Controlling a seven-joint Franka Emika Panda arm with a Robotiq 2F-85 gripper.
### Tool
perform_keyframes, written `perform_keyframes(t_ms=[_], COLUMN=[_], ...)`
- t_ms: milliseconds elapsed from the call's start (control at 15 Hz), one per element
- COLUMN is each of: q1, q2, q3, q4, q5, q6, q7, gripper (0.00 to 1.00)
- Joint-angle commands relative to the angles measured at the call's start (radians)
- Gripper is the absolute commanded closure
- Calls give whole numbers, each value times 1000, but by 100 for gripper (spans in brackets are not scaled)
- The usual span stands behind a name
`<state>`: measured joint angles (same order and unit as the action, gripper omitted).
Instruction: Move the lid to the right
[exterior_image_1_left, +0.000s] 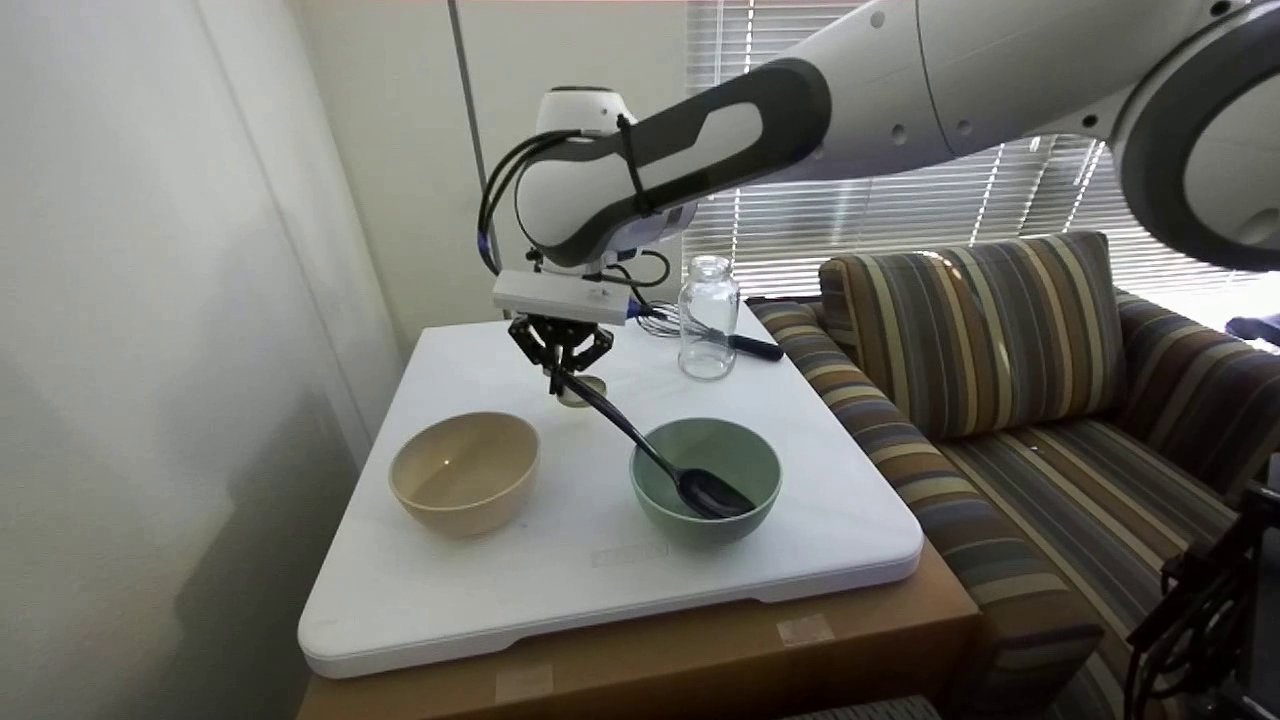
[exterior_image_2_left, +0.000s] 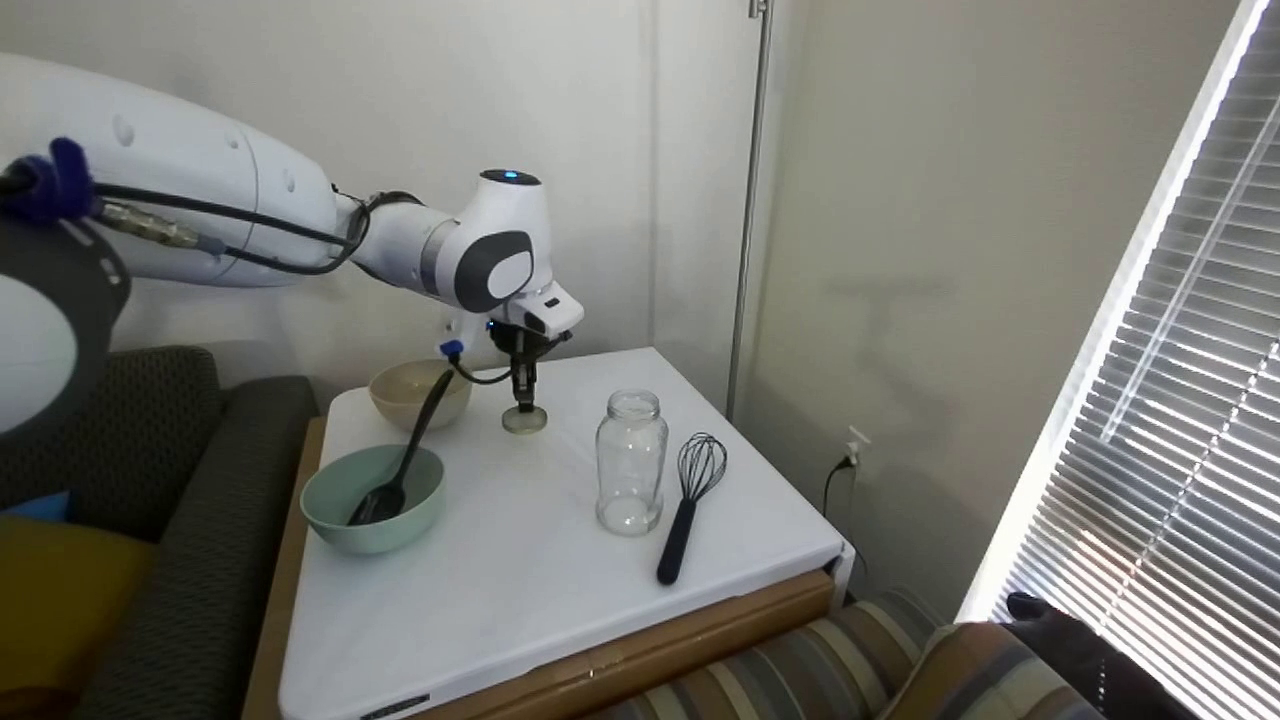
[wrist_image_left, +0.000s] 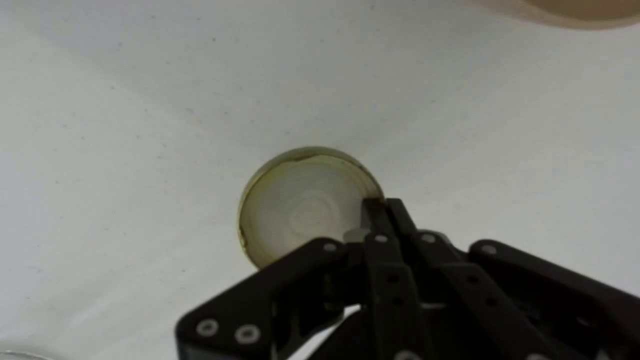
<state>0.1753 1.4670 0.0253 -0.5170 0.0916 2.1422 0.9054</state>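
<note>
The lid (wrist_image_left: 310, 200) is a small round pale disc with its hollow side facing up, at the left of the fingertips in the wrist view. My gripper (wrist_image_left: 384, 201) is shut on the lid's rim, with a finger inside and a finger outside it. The lid also shows in both exterior views (exterior_image_1_left: 584, 392) (exterior_image_2_left: 524, 421), under my gripper (exterior_image_1_left: 557, 385) (exterior_image_2_left: 525, 400). I cannot tell whether the lid touches the table or is slightly raised. In an exterior view the spoon handle covers part of the lid and fingertips.
A beige bowl (exterior_image_1_left: 465, 470) and a green bowl (exterior_image_1_left: 706, 480) with a black spoon (exterior_image_1_left: 640, 440) stand on the white table (exterior_image_1_left: 420, 610). A clear glass jar (exterior_image_2_left: 630, 465) and a whisk (exterior_image_2_left: 680, 535) are near the table's window side. A striped couch (exterior_image_1_left: 950, 350) adjoins the table.
</note>
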Motion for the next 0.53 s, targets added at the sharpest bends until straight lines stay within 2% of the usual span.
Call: perform_keyframes(t_ms=[0,267,333,467], q1=[-29,-73,-92,-130], q2=[0,-2,-32,-37], q3=[69,166,197,253], q4=[74,140,94,97], q5=[52,141,154,193], q6=[-42,-129,-125,-160], q7=[-125,-319,-376,-476], gripper=[99,99,99,99])
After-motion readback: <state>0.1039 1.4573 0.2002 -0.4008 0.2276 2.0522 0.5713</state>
